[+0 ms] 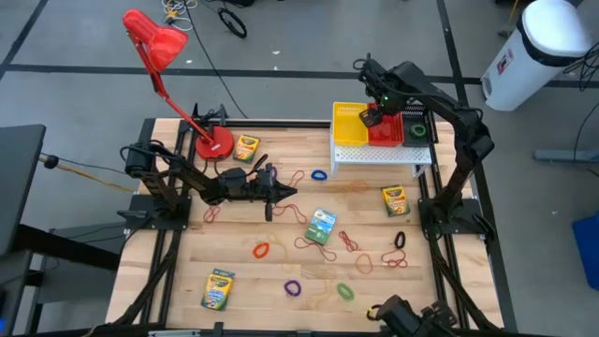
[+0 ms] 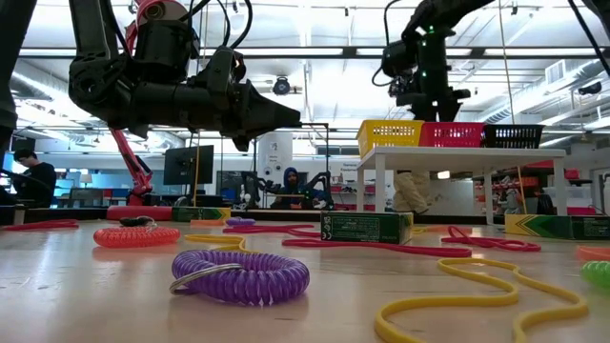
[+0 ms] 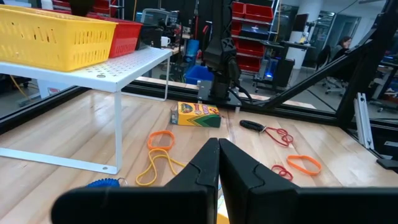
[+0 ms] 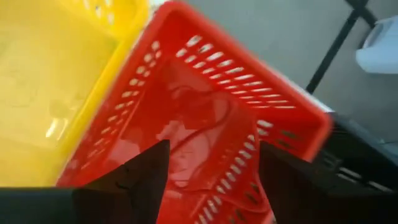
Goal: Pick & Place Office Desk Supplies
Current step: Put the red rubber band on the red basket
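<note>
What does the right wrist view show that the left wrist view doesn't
Only the right wrist view looks down inside the red basket, where thin red loops lie, with the right pincer open above it. Only the left wrist view shows the tabletop: a crayon box, orange loops, the white shelf and the shut left pincer. Both show the yellow basket beside the red one.
</note>
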`<action>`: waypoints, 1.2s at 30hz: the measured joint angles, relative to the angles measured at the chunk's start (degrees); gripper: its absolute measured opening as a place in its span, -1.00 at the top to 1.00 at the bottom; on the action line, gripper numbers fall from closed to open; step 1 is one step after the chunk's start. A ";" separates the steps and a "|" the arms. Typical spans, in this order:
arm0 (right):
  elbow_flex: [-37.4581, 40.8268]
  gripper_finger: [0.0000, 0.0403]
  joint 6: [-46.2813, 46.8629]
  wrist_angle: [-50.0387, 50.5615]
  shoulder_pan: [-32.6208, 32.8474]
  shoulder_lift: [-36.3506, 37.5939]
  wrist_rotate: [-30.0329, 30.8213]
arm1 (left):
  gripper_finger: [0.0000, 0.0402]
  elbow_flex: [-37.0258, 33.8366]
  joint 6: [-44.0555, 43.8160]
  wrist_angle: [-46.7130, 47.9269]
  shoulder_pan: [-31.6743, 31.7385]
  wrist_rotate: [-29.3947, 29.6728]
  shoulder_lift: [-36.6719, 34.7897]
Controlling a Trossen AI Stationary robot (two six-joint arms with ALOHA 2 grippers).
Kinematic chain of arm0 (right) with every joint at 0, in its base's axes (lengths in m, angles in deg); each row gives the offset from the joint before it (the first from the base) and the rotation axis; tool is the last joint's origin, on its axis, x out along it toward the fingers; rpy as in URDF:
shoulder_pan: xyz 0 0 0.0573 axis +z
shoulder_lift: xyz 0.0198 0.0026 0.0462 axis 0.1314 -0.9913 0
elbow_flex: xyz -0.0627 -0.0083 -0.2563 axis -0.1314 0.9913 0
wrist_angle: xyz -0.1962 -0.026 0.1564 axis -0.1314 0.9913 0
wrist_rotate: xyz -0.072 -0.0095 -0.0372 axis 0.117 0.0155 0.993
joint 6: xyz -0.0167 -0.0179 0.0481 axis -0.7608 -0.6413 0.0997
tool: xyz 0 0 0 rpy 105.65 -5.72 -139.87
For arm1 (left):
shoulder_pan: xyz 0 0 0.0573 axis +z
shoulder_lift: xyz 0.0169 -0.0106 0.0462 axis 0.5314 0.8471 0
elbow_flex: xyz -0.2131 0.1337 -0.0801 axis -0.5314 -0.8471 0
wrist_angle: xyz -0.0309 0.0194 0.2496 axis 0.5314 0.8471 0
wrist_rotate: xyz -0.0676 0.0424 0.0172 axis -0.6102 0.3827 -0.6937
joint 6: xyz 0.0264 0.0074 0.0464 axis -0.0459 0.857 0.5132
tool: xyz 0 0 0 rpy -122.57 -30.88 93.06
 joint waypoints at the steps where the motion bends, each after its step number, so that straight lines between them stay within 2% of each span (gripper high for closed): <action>1: -0.71 -0.23 -0.22 0.33 0.00 0.23 0.37 | 0.93 0.00 0.01 0.00 0.00 -0.02 0.00; 6: -3.27 -0.23 -0.46 -0.48 0.61 3.15 1.82 | 0.93 0.00 0.01 0.01 0.02 0.00 0.00; 12: -3.23 -0.23 -3.82 -1.24 5.54 6.65 15.76 | 0.93 0.00 0.01 -0.01 0.02 0.00 0.00; 20: -3.16 -0.23 -5.38 -1.25 12.27 7.23 23.97 | 0.93 0.00 0.00 0.01 0.01 0.00 0.02; 28: -3.14 -0.23 -4.85 1.80 17.72 7.17 36.05 | 0.93 0.00 0.01 0.01 0.00 0.00 0.02; 31: -3.14 -0.23 -3.95 1.64 19.58 7.17 38.57 | 0.93 0.00 0.01 0.00 0.02 0.00 0.02; 36: -3.14 -0.22 0.03 1.70 20.21 7.15 37.53 | 0.93 0.00 0.01 -0.01 0.02 -0.02 0.02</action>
